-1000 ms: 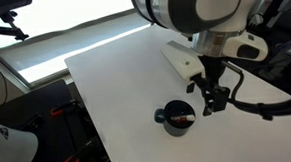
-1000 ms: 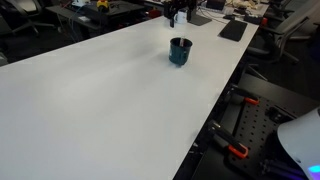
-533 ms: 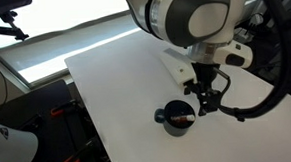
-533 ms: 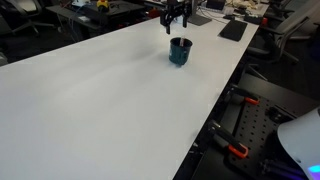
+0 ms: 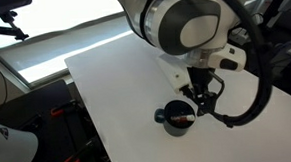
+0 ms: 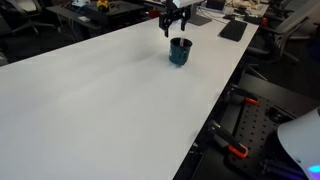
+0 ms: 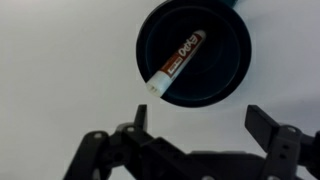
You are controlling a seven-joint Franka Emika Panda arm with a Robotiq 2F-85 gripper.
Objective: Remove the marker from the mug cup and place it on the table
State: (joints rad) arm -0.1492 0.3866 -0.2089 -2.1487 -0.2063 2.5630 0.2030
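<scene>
Two fingers [image 7: 265, 128] spread apart over mug cup [image 7: 215, 60] — marker [image 7: 177, 62] tip at rim.

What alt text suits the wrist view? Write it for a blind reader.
A reddish marker lies slanted inside the dark mug cup, its pale end at the rim, seen from above. The open gripper shows at the bottom edge, over the white table.

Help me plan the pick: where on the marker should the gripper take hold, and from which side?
Take the marker near its pale end, which lies by the mug rim and is probably highest. Come straight down from above, since the mug wall blocks any side approach. Set the open gripper across the thin shaft.
</scene>
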